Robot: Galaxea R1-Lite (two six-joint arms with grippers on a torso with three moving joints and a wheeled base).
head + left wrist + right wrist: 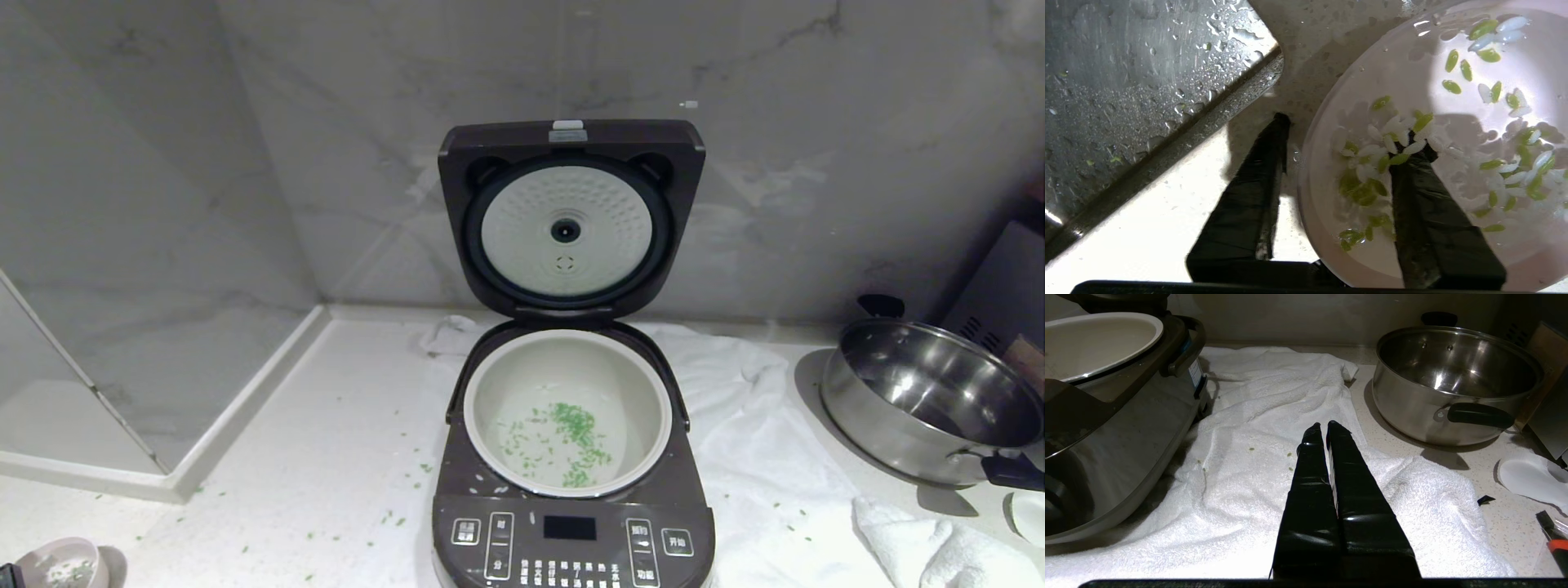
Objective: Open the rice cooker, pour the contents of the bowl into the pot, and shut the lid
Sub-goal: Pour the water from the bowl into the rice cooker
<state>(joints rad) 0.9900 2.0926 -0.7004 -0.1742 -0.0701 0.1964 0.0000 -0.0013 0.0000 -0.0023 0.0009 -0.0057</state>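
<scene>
The rice cooker [571, 531] stands in the middle of the counter with its lid [569, 220] raised upright, dimpled white underside facing me. The off-white pot [482, 425] inside holds scattered green bits [575, 441]. The pale pink bowl [57, 563] sits at the near left corner. In the left wrist view the bowl [1404, 69] holds green bits and white grains in liquid [1494, 163]. My left gripper [1351, 132] straddles its rim, one finger inside and one outside, jaws apart and not pinching. My right gripper [1323, 425] hovers shut over the white towel [1249, 416].
A shiny steel pan [922, 400] with a black handle stands at the right on the counter. A white towel [759, 457] lies under and to the right of the cooker. Green bits are strewn left of the cooker. A wet steel sink [1126, 81] borders the bowl.
</scene>
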